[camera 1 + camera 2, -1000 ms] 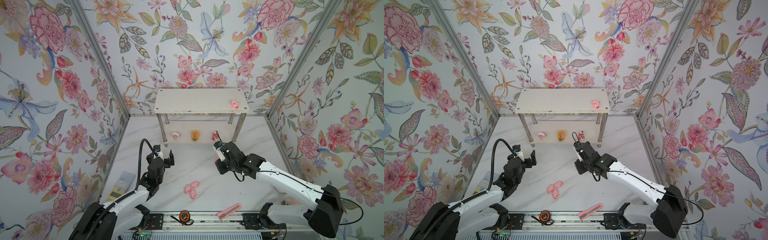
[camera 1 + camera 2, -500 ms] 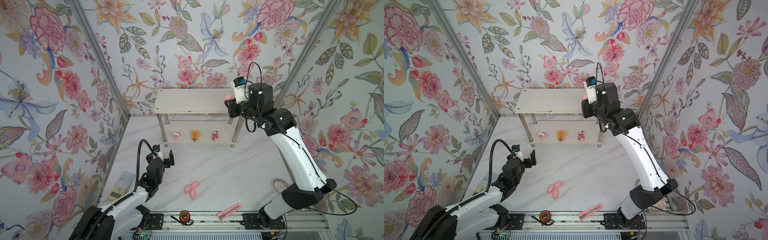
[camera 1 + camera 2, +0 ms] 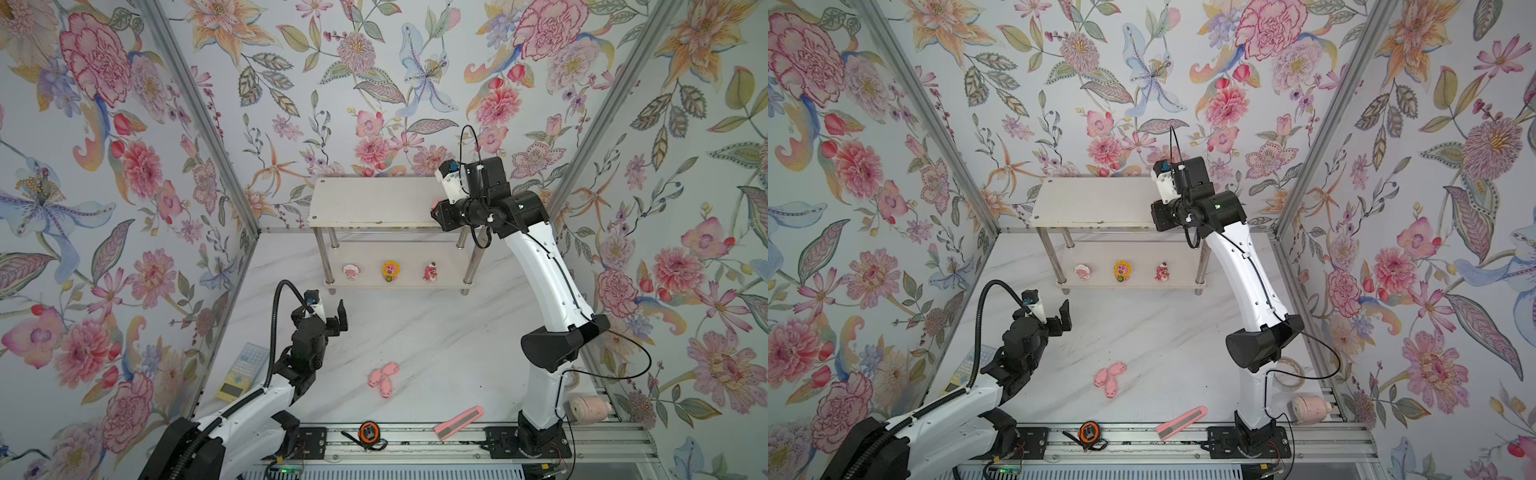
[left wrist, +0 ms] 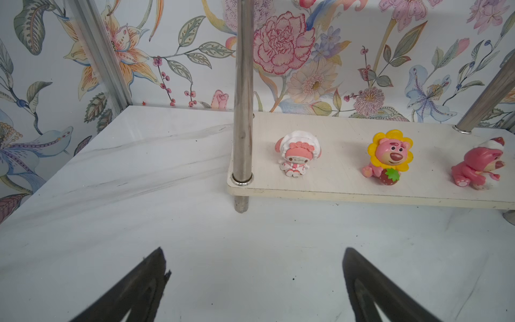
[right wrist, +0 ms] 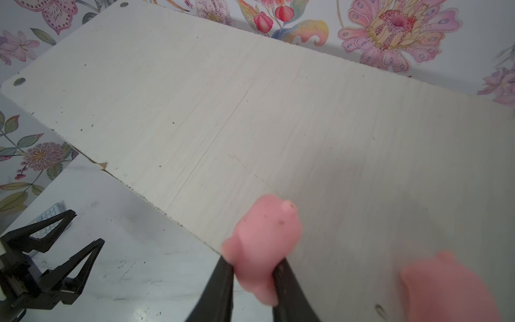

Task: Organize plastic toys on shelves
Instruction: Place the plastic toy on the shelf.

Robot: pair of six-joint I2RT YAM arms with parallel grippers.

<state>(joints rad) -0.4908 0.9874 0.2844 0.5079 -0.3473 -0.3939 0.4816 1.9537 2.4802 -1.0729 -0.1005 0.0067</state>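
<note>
- Right gripper (image 5: 253, 262): jaws narrowed onto a pink pig (image 5: 264, 237), clamped by its flanks, over the front edge of the top board (image 5: 250, 111) of the shelves (image 3: 390, 232). Contact with the board: cannot tell.
- Just beside this gripper: second pig (image 5: 446, 287) on the same board, blurred.
- Beneath this gripper, on the lower board (image 4: 334, 192): whitish figurine (image 4: 295, 156), yellow-flower figurine (image 4: 388, 157), red-pink figurine (image 4: 478, 167), upright, in a row, apart.
- Left gripper (image 4: 254, 251): jaws spread wide, empty, above the table (image 3: 436, 340), facing that row.
- Behind it: three pigs (image 3: 383, 379) huddled, touching, on the table.
</note>
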